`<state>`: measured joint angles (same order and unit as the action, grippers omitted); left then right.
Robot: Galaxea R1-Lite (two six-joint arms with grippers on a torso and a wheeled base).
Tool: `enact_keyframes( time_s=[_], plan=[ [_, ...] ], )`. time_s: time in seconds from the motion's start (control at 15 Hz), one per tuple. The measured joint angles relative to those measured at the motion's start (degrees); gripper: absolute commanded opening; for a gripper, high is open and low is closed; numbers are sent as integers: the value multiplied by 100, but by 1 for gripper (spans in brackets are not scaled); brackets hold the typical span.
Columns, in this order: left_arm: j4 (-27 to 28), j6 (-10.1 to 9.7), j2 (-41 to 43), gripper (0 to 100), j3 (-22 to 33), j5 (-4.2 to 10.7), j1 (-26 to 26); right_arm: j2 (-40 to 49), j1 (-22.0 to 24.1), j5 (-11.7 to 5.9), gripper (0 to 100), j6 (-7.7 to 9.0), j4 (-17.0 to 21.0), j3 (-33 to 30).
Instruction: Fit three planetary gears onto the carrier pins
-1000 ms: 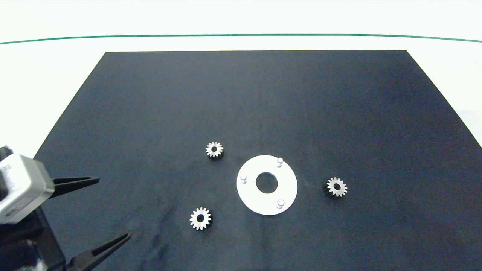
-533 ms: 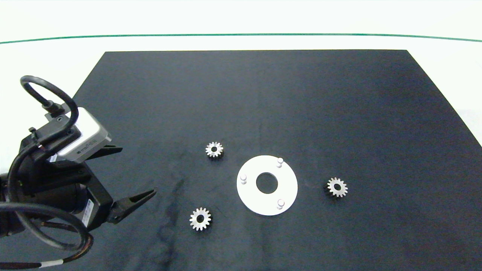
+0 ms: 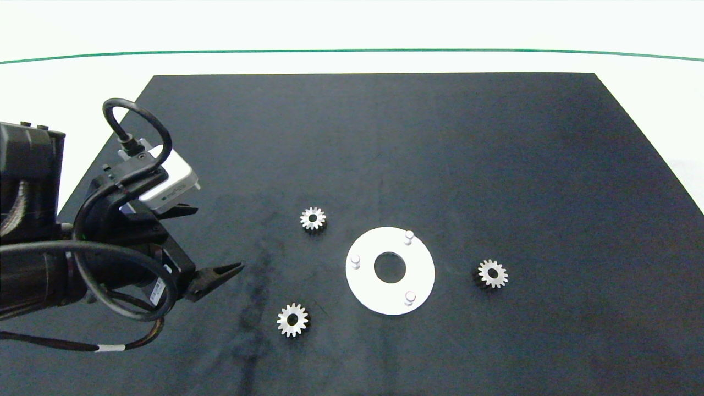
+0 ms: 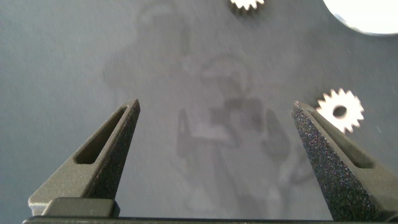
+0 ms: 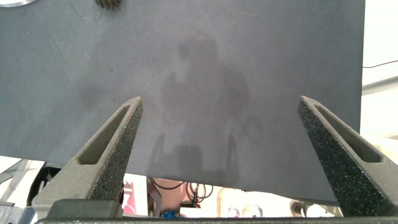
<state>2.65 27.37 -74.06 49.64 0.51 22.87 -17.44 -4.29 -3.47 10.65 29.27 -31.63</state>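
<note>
Three planetary gears (image 3: 292,320) flat on mat at disc's 3, 8 and 10 o'clock; carrier pins (image 3: 410,297) bare. Left gripper (image 3: 212,242) fingers apart, nearest the 8 o'clock gear. Right gripper (image 5: 221,134) spread, off-mat. Gears likely stiff, light, slippery: pinch across teeth

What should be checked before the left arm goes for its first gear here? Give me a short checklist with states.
1. Left claw open: ok, fingers wide apart and holding nothing.
2. Nearest gear flat on the black mat, unobstructed: ok.
3. The three carrier pins on the white disc bare and upright: ok.
4. Other two gears and lying off the disc: ok.
5. Right claw clear of the work area: ok, open, out of the head view.
6. Claw height above the mat: ok, well clear of it.
</note>
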Motion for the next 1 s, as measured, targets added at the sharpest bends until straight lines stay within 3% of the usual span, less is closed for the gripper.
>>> enact_keyframes(
  time_s=[0.2,0.67,1.0],
  plan=[
    [7,0,-315,100,350,20,48,2,-4,-11,100,0,-2,13],
    [7,-61,-800,100,703,408,592,9,7,-11,100,6,0,18],
    [13,-41,-1073,100,953,430,651,24,5,-10,100,23,0,77]
  ],
)
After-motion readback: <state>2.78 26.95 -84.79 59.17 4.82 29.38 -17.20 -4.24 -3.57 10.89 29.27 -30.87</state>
